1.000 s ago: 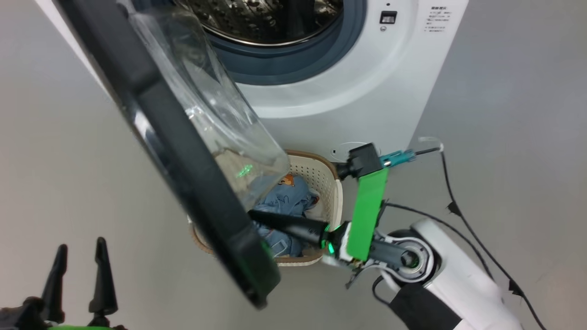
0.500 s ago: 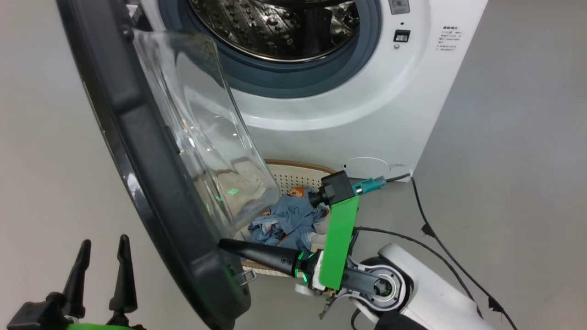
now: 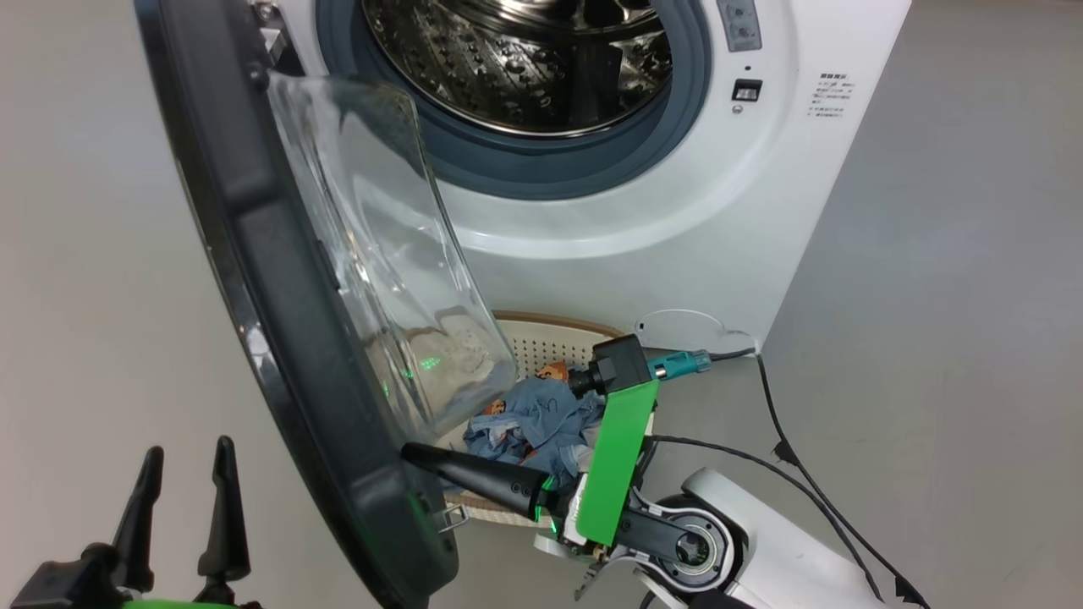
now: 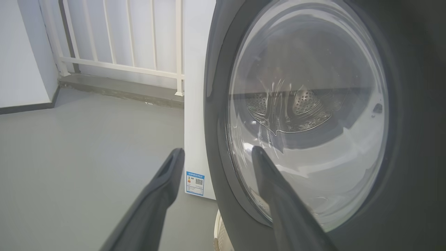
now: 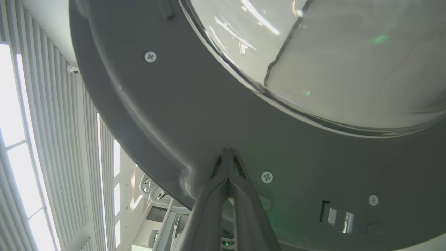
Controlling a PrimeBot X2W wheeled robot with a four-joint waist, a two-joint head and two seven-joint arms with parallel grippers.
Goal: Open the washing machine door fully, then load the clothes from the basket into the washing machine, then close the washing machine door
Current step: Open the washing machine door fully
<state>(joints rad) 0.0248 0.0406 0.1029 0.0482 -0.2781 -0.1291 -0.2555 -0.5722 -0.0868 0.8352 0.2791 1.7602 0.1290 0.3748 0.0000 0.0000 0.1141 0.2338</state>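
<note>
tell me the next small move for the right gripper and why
Probably open and draw back from the washing machine door, which is already pushed open: the shut right gripper sits against its inner rim, and the door hangs over the basket, covering part of the clothes.

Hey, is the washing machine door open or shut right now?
Open: the round black-rimmed glass door stands swung out from the white front-loader, baring its steel drum.

From the head we look down on the machine (image 3: 761, 211) and its open door (image 3: 279, 321). Our left wrist camera faces the door's outer side from near. Our right wrist camera sits very close beside what seems its inner rim, looking about level. All three share the door.
</note>
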